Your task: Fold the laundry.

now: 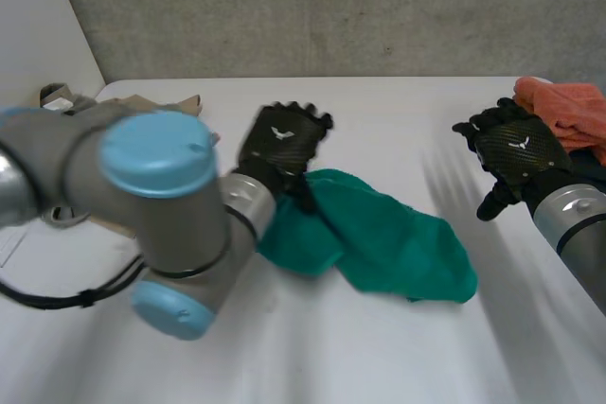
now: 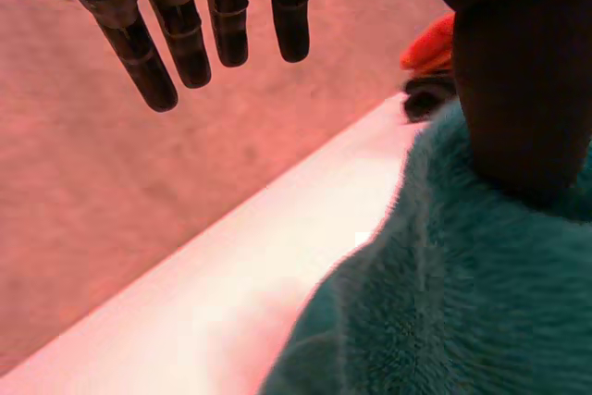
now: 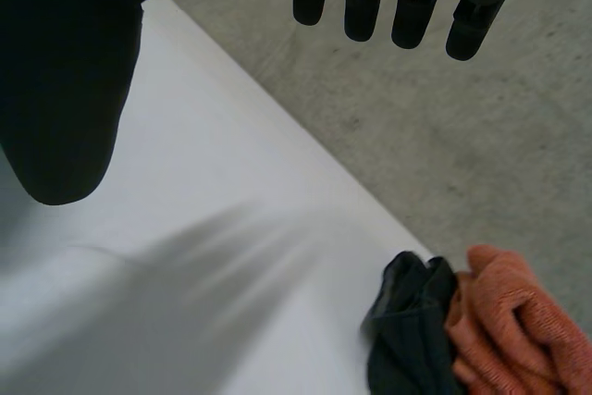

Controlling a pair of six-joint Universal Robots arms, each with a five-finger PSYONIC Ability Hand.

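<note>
White table [image 1: 398, 115]: a crumpled teal fleece cloth [image 1: 388, 238] lies near its middle, flat on the surface. The left hand [image 1: 282, 144] sits at the cloth's 10 o'clock edge, open. Its fingers [image 2: 185, 34] are straight and clear of the fabric, and its thumb [image 2: 523, 90] rests on the pile. The right hand [image 1: 516, 149] is at 2 o'clock from the cloth, well apart from it, fingers [image 3: 412, 2] extended and holding nothing. An orange terry towel [image 1: 568, 106] and a dark bunched cloth [image 3: 412, 330] lie touching at the table's 2 o'clock corner. Brown cardboard pieces [image 1: 142, 103] lie at 10 o'clock.
</note>
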